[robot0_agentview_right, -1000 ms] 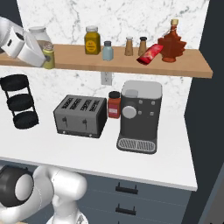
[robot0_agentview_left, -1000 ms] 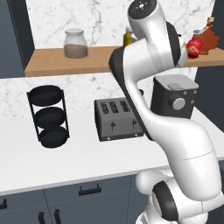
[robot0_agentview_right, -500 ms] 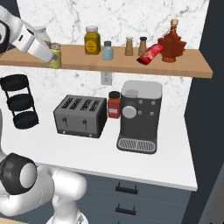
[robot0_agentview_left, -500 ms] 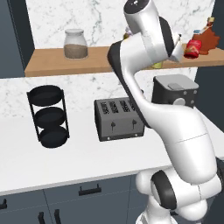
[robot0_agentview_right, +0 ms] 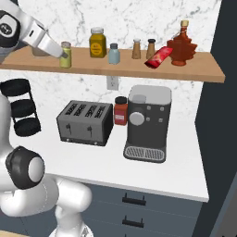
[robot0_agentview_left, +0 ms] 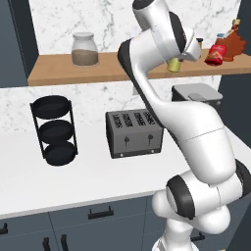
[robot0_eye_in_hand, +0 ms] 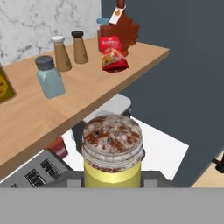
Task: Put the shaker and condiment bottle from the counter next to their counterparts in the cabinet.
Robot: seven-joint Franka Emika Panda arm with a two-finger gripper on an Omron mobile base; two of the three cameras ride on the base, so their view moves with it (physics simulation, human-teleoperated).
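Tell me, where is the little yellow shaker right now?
The shaker is up in the gripper, held at the front edge of the shelf, left of the yellow jar in the right base view, high above the toaster.

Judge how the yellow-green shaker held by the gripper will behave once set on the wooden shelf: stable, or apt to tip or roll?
The shaker looks rigid, small and probably light. Its upright cylindrical body with a flat top suggests it will stand steadily on the cabinet. Knocked over, the round body would likely roll toward the shelf edge.
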